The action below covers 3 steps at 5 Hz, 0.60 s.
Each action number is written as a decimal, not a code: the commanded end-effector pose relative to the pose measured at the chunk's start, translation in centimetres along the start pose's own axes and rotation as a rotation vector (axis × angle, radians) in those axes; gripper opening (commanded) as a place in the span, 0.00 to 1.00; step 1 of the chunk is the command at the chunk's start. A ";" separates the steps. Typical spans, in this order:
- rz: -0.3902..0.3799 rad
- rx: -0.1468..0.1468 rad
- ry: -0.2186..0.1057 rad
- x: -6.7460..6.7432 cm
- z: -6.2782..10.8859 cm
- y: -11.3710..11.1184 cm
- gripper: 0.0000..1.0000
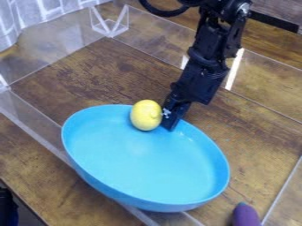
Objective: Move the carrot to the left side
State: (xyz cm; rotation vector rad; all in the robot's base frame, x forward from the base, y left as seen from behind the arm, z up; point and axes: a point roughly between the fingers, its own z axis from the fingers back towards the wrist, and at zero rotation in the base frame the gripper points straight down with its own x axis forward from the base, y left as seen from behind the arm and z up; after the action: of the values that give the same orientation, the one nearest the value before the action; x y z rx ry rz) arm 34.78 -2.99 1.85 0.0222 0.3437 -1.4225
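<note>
The carrot (145, 115), a small smooth yellow oval, lies inside the round blue plate (141, 168) close to its far rim. My gripper (172, 118) comes down steeply from the upper right. Its dark tips sit right at that far rim, just right of the carrot and about touching it. The jaws are shut and appear clamped on the plate's rim. The arm hides the rim where the tips meet it.
A purple eggplant-shaped thing (245, 214) peeks in at the bottom right edge. A clear plastic wall (35, 106) runs along the left and front of the wooden table. A white frame (112, 19) stands at the back.
</note>
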 end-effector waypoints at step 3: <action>-0.039 -0.004 0.023 -1.9 -0.1 0.7 0.00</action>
State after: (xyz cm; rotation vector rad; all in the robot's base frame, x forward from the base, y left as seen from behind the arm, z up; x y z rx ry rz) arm 35.38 -1.94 1.88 0.0346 0.3724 -1.4890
